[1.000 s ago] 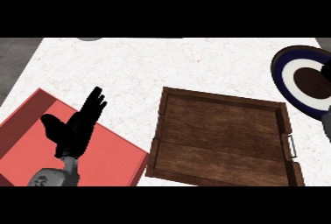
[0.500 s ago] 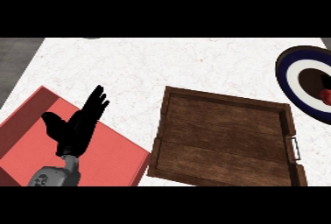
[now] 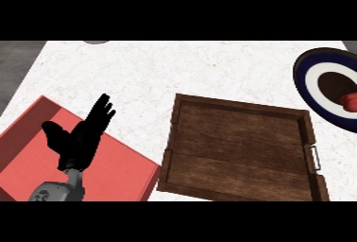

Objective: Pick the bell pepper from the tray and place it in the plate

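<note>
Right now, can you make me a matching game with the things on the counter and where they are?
Things:
1. wooden tray
2. plate
3. red tray
4. left robot hand

Places:
A. far right edge
B. middle of the counter
C. open, fingers up, over the red tray
D. lower left corner

Pairs: 1-B, 2-A, 3-D, 4-C

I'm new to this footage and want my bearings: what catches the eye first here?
The open black left hand, fingers up, shows at the lower left over a red tray. A dark wooden tray fills the middle of the white counter. At the right edge, something red sits on a dark blue and white plate.
</note>
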Available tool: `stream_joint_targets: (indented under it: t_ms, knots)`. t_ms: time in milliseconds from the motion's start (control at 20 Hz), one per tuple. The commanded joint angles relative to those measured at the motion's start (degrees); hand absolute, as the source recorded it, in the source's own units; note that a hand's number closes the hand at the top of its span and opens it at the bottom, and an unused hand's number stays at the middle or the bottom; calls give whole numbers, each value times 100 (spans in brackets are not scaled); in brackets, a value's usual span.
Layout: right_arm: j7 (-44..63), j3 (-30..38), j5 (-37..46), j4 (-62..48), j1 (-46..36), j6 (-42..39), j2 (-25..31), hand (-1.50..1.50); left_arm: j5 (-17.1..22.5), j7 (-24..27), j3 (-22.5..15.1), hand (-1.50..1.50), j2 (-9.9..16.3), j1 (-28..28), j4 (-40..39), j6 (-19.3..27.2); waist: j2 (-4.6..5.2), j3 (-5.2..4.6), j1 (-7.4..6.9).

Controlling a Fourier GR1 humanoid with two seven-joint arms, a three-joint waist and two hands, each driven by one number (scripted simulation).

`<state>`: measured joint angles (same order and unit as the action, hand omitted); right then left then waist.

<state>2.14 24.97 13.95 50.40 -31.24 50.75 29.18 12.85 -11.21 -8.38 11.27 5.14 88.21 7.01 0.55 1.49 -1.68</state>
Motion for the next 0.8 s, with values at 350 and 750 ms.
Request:
stream_joint_targets:
  t_ms: [350,750]
  knots:
    - [-2629,1466,-2298,30,839,-2263,-351,-150,-122,-100,-84,0,-82,-551,-421,77,1,-104,184]
    - [-3698,1483,-2537,-357,1845,-3629,-537,-150,-173,-150,-93,0,-126,-661,-311,99,-43,-137,182]
